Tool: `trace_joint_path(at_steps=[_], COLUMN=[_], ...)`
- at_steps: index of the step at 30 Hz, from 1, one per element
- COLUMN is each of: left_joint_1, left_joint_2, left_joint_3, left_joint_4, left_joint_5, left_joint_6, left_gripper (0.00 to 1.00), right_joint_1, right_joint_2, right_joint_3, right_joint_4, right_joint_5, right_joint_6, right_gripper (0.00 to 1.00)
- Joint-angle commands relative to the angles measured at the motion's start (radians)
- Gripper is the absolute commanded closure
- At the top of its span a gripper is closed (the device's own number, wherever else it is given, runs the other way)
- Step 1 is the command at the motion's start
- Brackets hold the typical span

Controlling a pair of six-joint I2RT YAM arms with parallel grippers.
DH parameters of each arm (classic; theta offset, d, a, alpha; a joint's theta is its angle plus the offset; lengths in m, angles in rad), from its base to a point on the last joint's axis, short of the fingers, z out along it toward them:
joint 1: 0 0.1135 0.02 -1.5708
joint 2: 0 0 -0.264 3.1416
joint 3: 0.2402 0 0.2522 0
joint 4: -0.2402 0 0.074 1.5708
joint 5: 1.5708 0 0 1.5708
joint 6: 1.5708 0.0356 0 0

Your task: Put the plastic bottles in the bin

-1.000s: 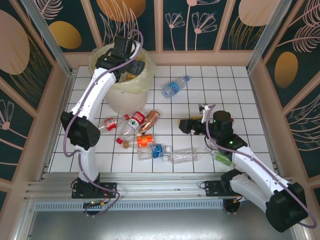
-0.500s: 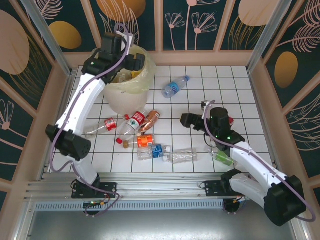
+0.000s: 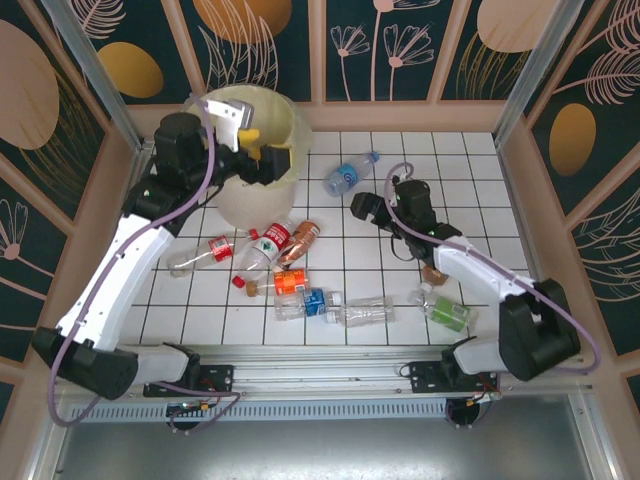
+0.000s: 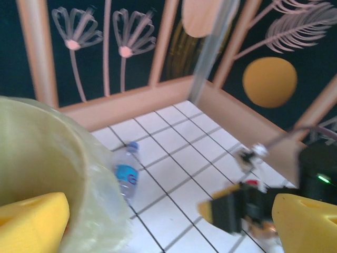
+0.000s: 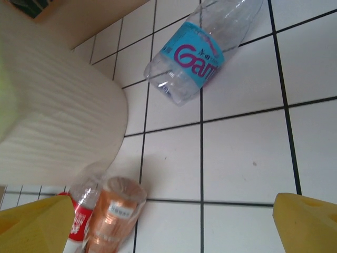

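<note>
The bin (image 3: 232, 190), cream-white with a yellowish liner, stands at the back left. My left gripper (image 3: 262, 162) hangs open and empty at the bin's right rim (image 4: 58, 158); its yellow pads (image 4: 32, 222) are spread wide. Plastic bottles lie loose on the tiles: a blue-labelled one (image 3: 350, 175) right of the bin, a red-labelled one (image 3: 270, 243) and an orange one (image 3: 300, 240) before it. My right gripper (image 3: 364, 208) is open and empty, low over the tiles. In its wrist view the blue-labelled bottle (image 5: 197, 58) lies ahead and the orange bottle (image 5: 113, 211) lower left.
More bottles lie in a cluster near the front: an orange-labelled one (image 3: 290, 282), a blue-labelled one (image 3: 315, 300), a clear one (image 3: 365, 312), and one with red caps (image 3: 200, 255) to the left. A green bottle (image 3: 445, 312) lies under the right arm. Wooden walls fence the tiled floor.
The left arm rose higher over the bin, its gripper opening wider. The right arm reached forward toward the blue-labelled bottle.
</note>
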Motion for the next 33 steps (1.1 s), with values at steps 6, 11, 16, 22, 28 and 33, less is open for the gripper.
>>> trace_joint_path(at_steps=[6,11,16,22,28,33], left_joint_1=[-0.003,-0.003,-0.003,-0.003,-0.003,-0.003], left_joint_2=[-0.130,-0.189,-0.215,-0.210,-0.226,-0.220], left_joint_3=[-0.217,-0.311,-0.348,-0.358,-0.373,-0.372], left_joint_4=[0.114,0.139,0.122,0.125,0.136,0.134], left_joint_5=[0.222,0.265,0.256,0.288,0.291,0.288], left_joint_6=[-0.057,-0.064,-0.024,-0.025,-0.031,-0.034], left_gripper=[0.02,0.01,0.01,0.01,0.01,0.01], right_joint_1=[-0.013,-0.017,-0.017,-0.013,-0.010,-0.007], right_joint_2=[0.268,0.446,0.600,0.750,0.857,0.892], right_joint_3=[0.242,0.408,0.578,0.746,0.874,0.908], right_joint_4=[-0.004,-0.049,-0.093,-0.158,-0.221,-0.250], right_joint_5=[0.091,0.145,0.185,0.198,0.206,0.216], right_joint_6=[0.070,0.110,0.153,0.194,0.201,0.190], right_gripper=[0.01,0.01,0.01,0.01,0.01,0.06])
